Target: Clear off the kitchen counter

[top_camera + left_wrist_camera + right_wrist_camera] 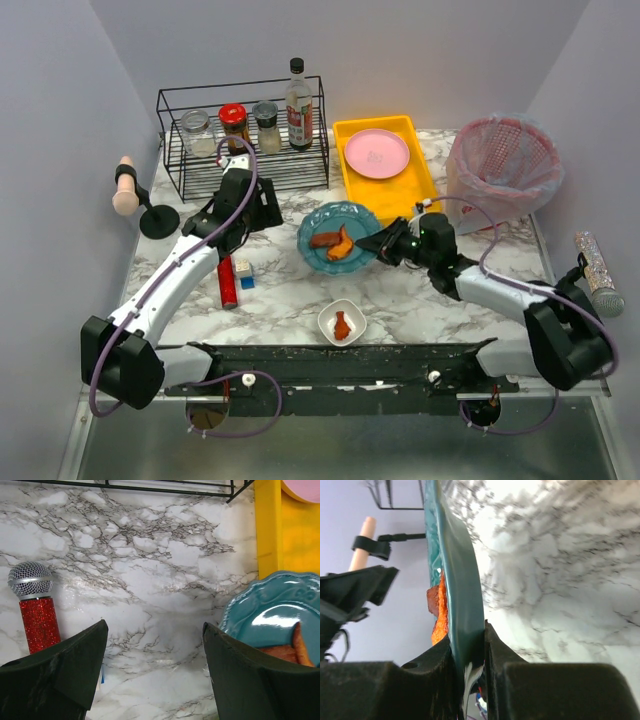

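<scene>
The kitchen counter (420,300) is white marble. Held above it, at the middle, is a teal plate (330,225) with orange-brown food pieces (332,242). My right gripper (378,243) is shut on the plate's right rim. The right wrist view shows the plate's rim (460,580) edge-on between the fingers of the right gripper (468,630), with the food (437,610) behind it. My left gripper (268,212) hangs open over bare counter (150,555) to the left of the plate (270,610). Nothing is between the fingers of the left gripper (155,625).
A red glitter microphone (228,283) and a blue cube (246,275) lie near the left arm. A small white bowl (342,322) with a food piece sits at the front. A wire rack (243,135) with jars, a yellow tray (385,160) holding a pink plate, and a pink basket (503,170) stand behind.
</scene>
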`<state>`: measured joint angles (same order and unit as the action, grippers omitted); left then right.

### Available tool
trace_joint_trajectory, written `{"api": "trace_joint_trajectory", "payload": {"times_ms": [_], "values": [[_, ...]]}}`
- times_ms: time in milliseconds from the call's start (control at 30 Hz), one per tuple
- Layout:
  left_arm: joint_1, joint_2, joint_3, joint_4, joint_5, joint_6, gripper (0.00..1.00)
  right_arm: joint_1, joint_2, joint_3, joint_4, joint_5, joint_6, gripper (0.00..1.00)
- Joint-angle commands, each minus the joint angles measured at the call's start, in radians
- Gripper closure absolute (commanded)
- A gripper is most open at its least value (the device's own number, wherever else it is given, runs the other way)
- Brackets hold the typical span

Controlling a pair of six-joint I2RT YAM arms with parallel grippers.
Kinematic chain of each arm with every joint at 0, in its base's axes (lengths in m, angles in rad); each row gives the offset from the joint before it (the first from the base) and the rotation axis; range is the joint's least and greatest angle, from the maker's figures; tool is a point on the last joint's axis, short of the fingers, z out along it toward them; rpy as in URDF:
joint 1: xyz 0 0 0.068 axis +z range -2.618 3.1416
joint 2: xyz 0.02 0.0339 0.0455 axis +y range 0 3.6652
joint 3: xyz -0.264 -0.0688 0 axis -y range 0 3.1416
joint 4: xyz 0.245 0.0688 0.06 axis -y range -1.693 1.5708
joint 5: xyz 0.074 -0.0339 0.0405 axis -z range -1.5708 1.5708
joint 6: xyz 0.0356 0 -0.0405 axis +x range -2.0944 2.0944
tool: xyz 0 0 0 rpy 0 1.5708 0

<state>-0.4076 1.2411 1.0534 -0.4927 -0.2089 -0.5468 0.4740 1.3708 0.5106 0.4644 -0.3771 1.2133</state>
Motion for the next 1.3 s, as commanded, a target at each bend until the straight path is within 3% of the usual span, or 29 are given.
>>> {"api": "trace_joint_trajectory", "payload": {"times_ms": [0, 400, 1033, 1267], "values": [[0.009, -0.031, -0.015, -0.007, 0.005, -0.004, 0.12, 0.003, -0.182, 0.140, -0.150, 0.130, 0.011, 0.99], [0.010, -0.054, -0.029, -0.004, 0.031, -0.005, 0.13, -0.023, -0.254, 0.315, -0.234, 0.202, 0.094, 0.99], [0.009, -0.052, -0.050, 0.029, 0.065, -0.001, 0.09, -0.304, -0.352, 0.552, -0.510, 0.320, 0.123, 0.99], [0.010, -0.048, -0.050, 0.055, 0.104, 0.013, 0.09, -0.437, -0.374, 0.565, -0.527, 0.317, 0.109, 0.99]]}}
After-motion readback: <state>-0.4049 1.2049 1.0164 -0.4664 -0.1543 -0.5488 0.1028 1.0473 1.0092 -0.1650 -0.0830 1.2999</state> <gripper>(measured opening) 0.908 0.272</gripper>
